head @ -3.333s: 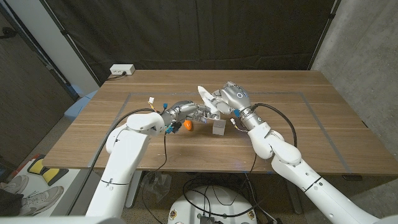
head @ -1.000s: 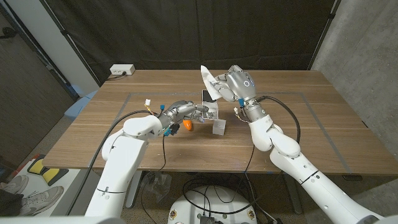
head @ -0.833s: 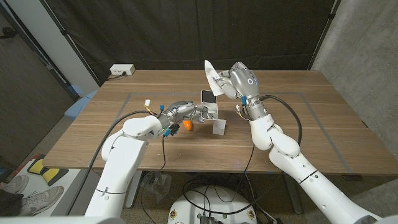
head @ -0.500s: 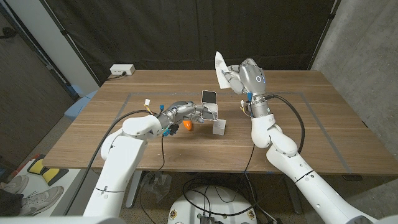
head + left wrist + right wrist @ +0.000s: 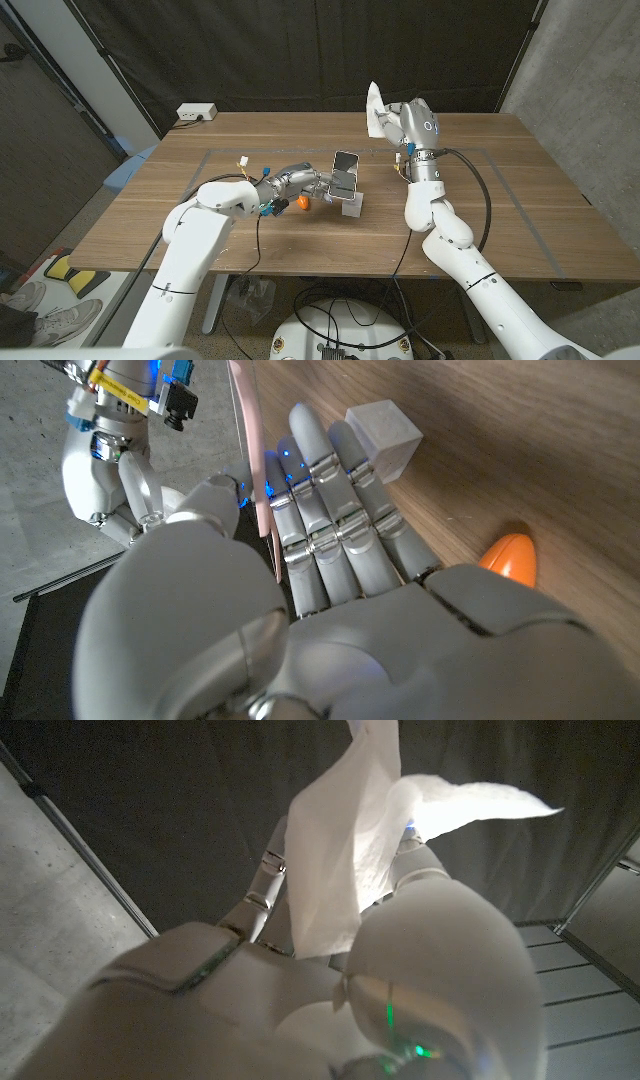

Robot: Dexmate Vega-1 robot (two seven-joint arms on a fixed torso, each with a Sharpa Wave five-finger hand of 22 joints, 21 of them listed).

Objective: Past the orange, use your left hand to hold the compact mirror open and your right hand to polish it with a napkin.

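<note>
**Mirror propped open, napkin held high**

On the wooden table (image 5: 480, 215) we see both arms reaching in from the near corners, the left arm low over the board and the right arm raised well above it. Our left hand (image 5: 300, 181) lies stretched toward the middle of the table, its fingers (image 5: 335, 510) pressed along the compact mirror (image 5: 343, 176) and the thumb on the other side of the lid, so it is grasping the mirror and keeping it open, lid tilted up. Our right hand (image 5: 408, 122) is lifted clear of the table, up and to the right of the mirror and well apart from it, and it clutches the white napkin (image 5: 376, 106), which sticks up above the fingers; in the right wrist view the napkin (image 5: 350, 850) fans out pale against the dark curtain. A small grey cube (image 5: 352, 207) stands just beside the mirror on the near side, close to the left fingertips. The orange (image 5: 302, 201) sits on the table just under the left hand, nearer to us than the mirror
</note>
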